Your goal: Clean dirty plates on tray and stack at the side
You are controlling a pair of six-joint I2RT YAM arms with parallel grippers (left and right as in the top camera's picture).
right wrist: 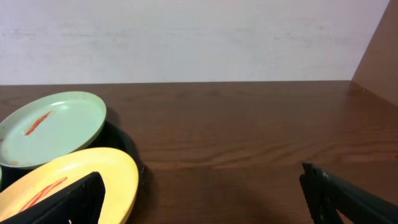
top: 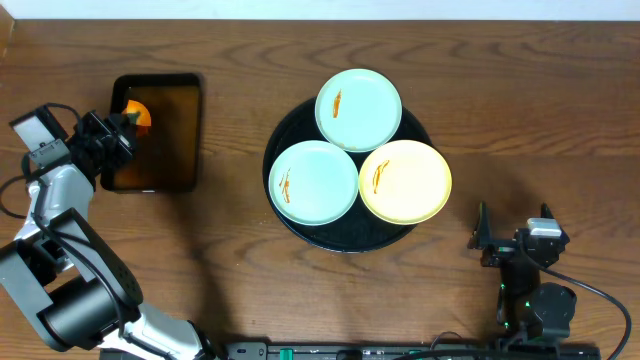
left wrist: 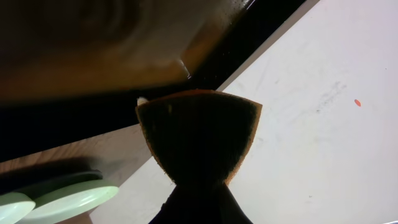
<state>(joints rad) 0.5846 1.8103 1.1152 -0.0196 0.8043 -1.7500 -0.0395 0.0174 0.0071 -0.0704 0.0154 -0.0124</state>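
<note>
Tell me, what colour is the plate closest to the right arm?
Pale yellow plate, with an orange streak; the overhead view shows it best.

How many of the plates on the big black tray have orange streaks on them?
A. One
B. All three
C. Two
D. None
B: the overhead view shows an orange streak on the top plate, on the left plate and on the yellow plate, all of them on the tray.
</note>
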